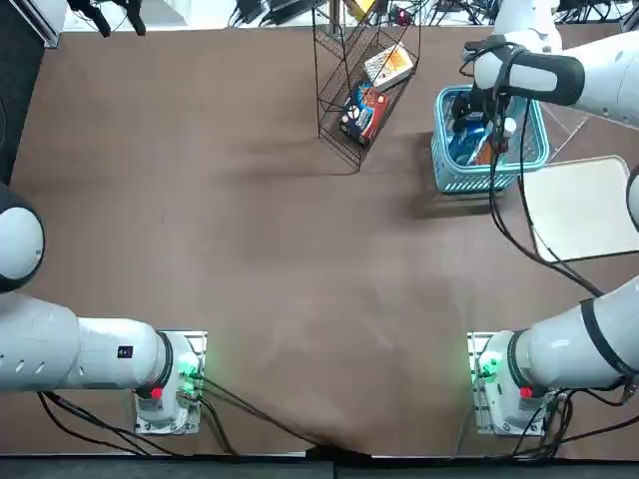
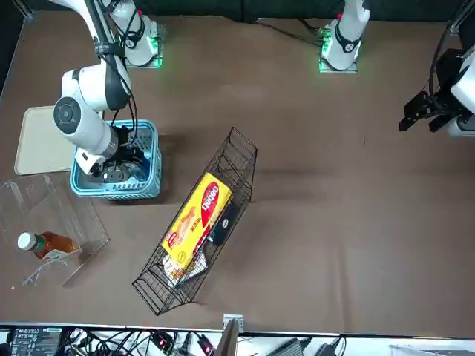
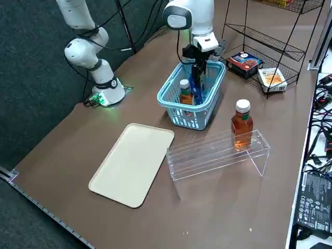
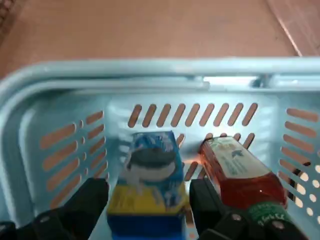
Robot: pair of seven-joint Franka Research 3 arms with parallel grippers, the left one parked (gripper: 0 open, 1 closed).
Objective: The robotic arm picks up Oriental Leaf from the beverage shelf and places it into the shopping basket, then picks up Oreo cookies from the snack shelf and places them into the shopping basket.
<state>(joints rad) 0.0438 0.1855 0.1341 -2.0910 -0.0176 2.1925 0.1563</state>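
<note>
My right gripper (image 3: 198, 65) reaches down into the light blue shopping basket (image 3: 171, 106). In the wrist view its fingers (image 4: 85, 205) press both sides of the blue Oreo cookies pack (image 4: 150, 180), which stands on end inside the basket (image 4: 150, 70). An Oriental Leaf bottle (image 4: 235, 170) of orange-brown tea lies in the basket right beside the pack. Another tea bottle (image 3: 241, 124) stands upright on the clear beverage shelf (image 3: 207, 153). The black wire snack shelf (image 3: 270, 46) stands just beyond the basket.
A beige tray (image 3: 132, 163) lies flat beside the basket and the clear rack. The wire rack holds a dark red-and-black pack (image 3: 245, 61), a pale box (image 3: 272, 78) and a yellow pack (image 2: 197, 219). Brown tabletop (image 1: 250, 249) stretches toward the arm bases.
</note>
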